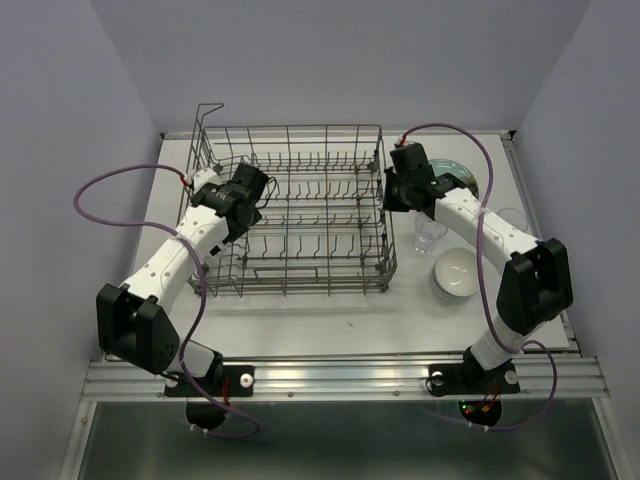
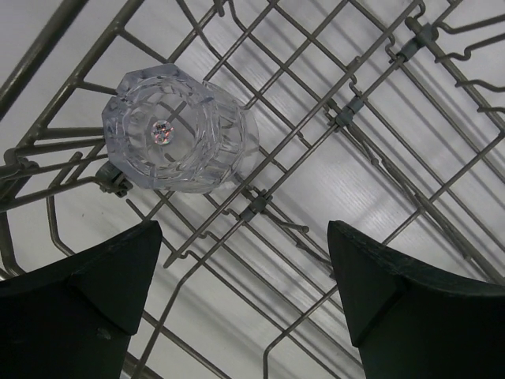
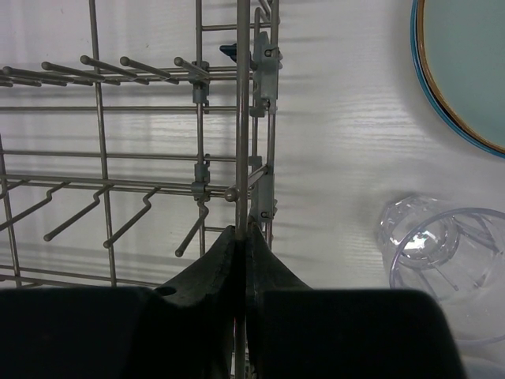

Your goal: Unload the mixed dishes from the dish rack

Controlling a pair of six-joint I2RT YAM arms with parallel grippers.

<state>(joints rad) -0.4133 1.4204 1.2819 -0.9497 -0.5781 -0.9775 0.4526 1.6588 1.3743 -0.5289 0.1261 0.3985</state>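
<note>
The dish rack (image 1: 300, 284) stands in the middle of the white surface (image 1: 330, 322), and most of its tines are bare. One faceted clear glass (image 2: 173, 130) sits in the rack near its left side, resting on the wires close to a corner of the basket. The left claw (image 2: 243, 246) hangs over the rack floor just beside that glass, with its jaws spread wide and nothing between them; the glass lies beyond the left finger and touches neither one.

The right claw (image 3: 242, 237) is at the rack's right wall with its fingers pressed together, pinching the top rail of the rack's side. It holds no dish.

The other dishes are outside the rack, on the surface to its right. A pale green plate (image 3: 465, 71) with a darker rim lies toward the far right corner. A second glass (image 3: 442, 253) stands just beside the rack's right wall. A third glass (image 1: 512, 220) stands farther right, and stacked white bowls (image 1: 455, 272) sit nearer the front edge
</note>
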